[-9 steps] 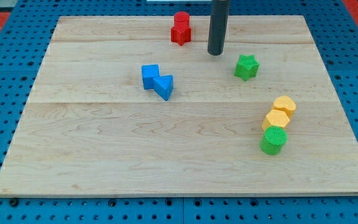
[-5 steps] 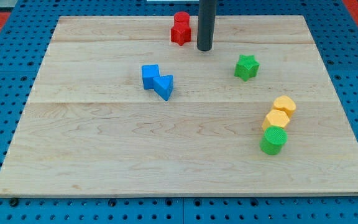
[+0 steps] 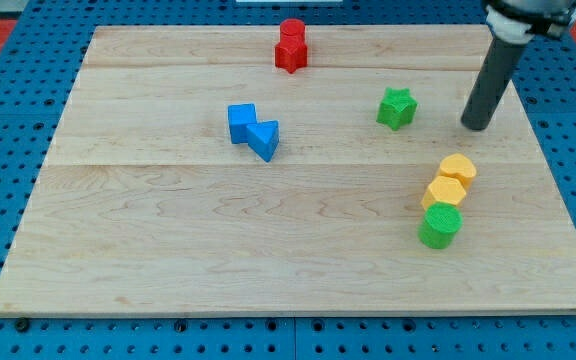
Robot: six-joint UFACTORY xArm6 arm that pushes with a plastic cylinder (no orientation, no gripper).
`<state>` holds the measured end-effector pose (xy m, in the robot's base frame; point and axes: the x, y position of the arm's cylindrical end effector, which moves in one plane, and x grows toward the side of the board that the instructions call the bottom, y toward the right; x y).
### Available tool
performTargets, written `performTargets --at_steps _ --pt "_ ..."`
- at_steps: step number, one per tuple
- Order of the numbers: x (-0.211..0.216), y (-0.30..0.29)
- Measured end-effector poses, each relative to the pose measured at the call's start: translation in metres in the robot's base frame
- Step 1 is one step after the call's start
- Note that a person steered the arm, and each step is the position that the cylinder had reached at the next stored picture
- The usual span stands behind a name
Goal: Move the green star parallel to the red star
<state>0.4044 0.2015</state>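
Observation:
The green star [image 3: 396, 107] lies on the wooden board [image 3: 168, 230], right of centre in the upper half. The red star [image 3: 290, 56] lies near the top edge, with a red cylinder [image 3: 292, 32] touching it from above. My tip [image 3: 476, 126] rests on the board to the right of the green star, a clear gap away and slightly lower in the view. It touches no block.
Two blue blocks [image 3: 253, 129] touch each other left of centre. Two yellow blocks [image 3: 451, 180] and a green cylinder [image 3: 440, 226] form a tight diagonal row at the right, below my tip. The board's right edge is close to the tip.
My tip has moved from beside the red star, across the top of the board, to the right of the green star. No block has moved.

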Motion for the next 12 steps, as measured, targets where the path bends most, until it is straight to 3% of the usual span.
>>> performTargets --at_steps 1,3,4,5,8,10,11,12 --pt "-0.008 -0.068" --pt "-0.108 -0.068" --pt "-0.101 -0.056" --pt "-0.088 -0.151" --pt "-0.132 -0.074" --pt "-0.125 -0.048" --pt "-0.109 0.025" --pt "-0.038 0.06"
